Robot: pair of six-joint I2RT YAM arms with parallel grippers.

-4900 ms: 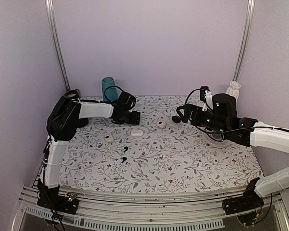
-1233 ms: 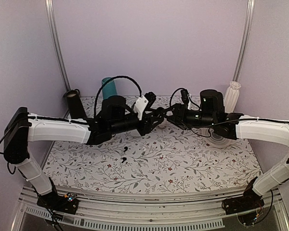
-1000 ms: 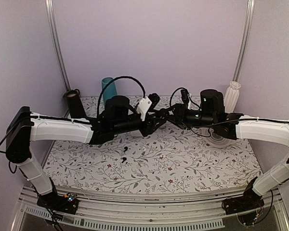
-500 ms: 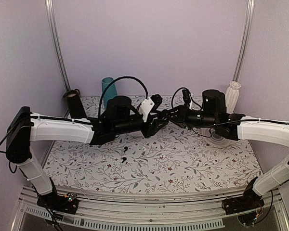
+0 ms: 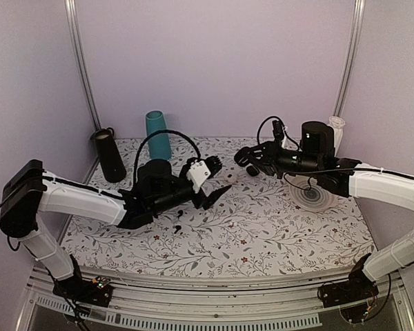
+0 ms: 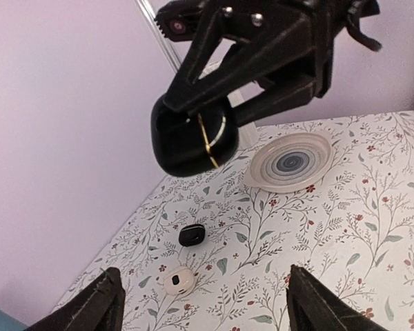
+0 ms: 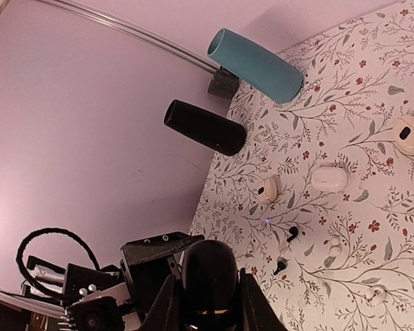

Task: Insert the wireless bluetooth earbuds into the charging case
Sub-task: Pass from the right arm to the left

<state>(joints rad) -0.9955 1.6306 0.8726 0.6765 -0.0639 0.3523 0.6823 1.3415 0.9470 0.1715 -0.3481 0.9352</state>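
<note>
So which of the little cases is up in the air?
The black charging case, pinched in the right gripper above the table. The white case and the small black lump below it lie on the table.

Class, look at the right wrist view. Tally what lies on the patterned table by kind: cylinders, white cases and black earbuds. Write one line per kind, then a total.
Cylinders: 2, teal cylinder and black cylinder
White cases: 3, right case, middle case, left case
Black earbuds: 2, upper earbud and lower earbud
Total: 7
</note>
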